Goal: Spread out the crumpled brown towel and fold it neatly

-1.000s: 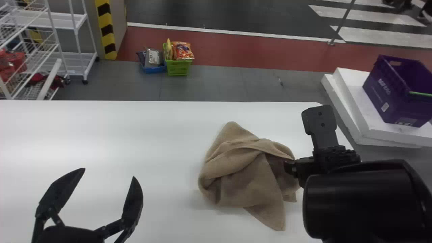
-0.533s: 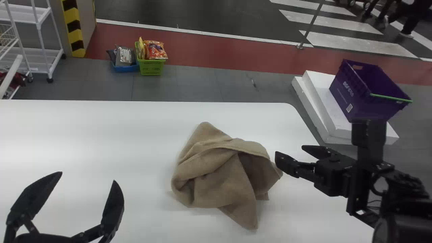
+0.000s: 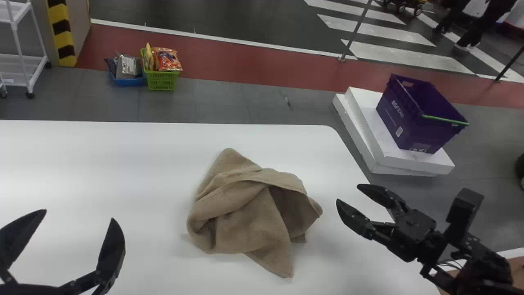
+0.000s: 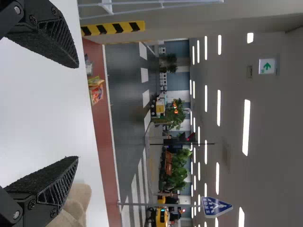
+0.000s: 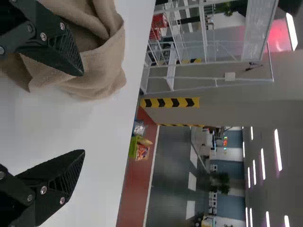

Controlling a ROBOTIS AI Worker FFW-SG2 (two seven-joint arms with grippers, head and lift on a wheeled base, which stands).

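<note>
The crumpled brown towel (image 3: pixel 249 209) lies bunched on the white table, one corner pointing to the far side and another to the near side. My left gripper (image 3: pixel 77 221) stands open at the lower left, well apart from the towel; in the left wrist view the open left gripper (image 4: pixel 75 113) has a bit of towel (image 4: pixel 75 203) past one finger. My right gripper (image 3: pixel 348 194) is open to the right of the towel, not touching it. In the right wrist view the right gripper (image 5: pixel 83 113) is open, with the towel (image 5: pixel 102 61) behind one finger.
The white table (image 3: pixel 102 164) has its rounded far right corner beyond the towel. On the floor past it, a purple crate (image 3: pixel 413 119) rests on white slabs (image 3: pixel 368 135). A green basket (image 3: pixel 161 80) stands on the floor beyond the far edge.
The right gripper has drawn back to the right from the towel's right side, and its fingers show apart. The head view has turned right, shifting the scene left. The towel looks nearly the same.
</note>
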